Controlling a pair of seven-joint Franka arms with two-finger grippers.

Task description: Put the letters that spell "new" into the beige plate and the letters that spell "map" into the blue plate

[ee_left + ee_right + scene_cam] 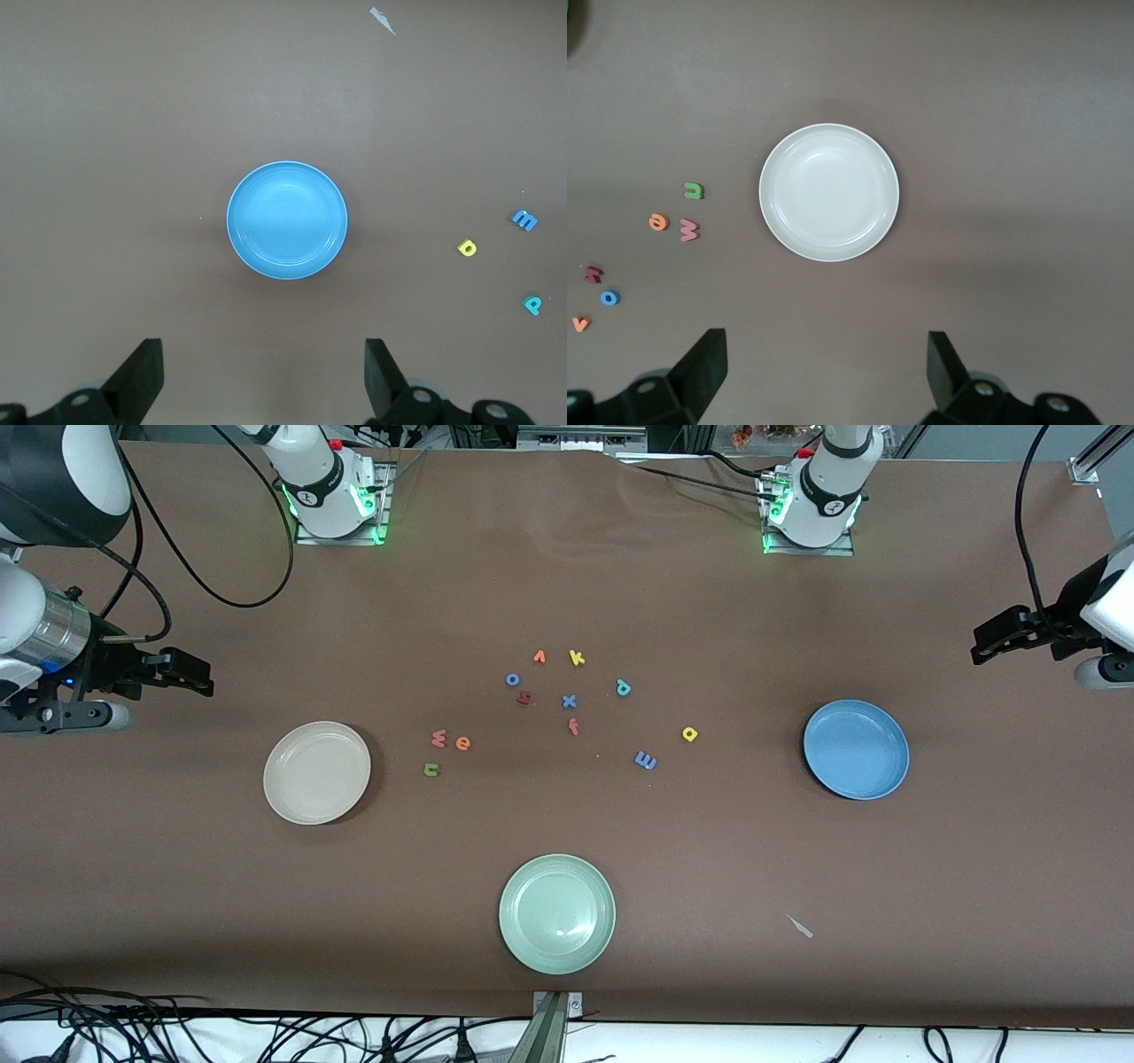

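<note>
The beige plate (317,772) (829,192) lies toward the right arm's end of the table. Beside it are the pinkish w (438,737) (689,229), orange e (462,743) (658,221) and green n (431,770) (694,190). At the left arm's end lies the blue plate (856,748) (287,220), with the yellow a (689,733) (467,248), blue m (646,760) (524,220) and teal p (623,687) (532,305) toward the middle. Both plates hold nothing. My right gripper (197,676) (827,367) hangs open over bare table by the beige plate. My left gripper (982,645) (264,372) hangs open by the blue plate.
A pale green plate (556,913) lies nearest the front camera. Mid-table are an orange v (539,657), yellow k (577,658), blue o (512,679), blue x (569,701), red f (573,727) and a dark red letter (524,698). A small white scrap (801,927) lies near the front edge.
</note>
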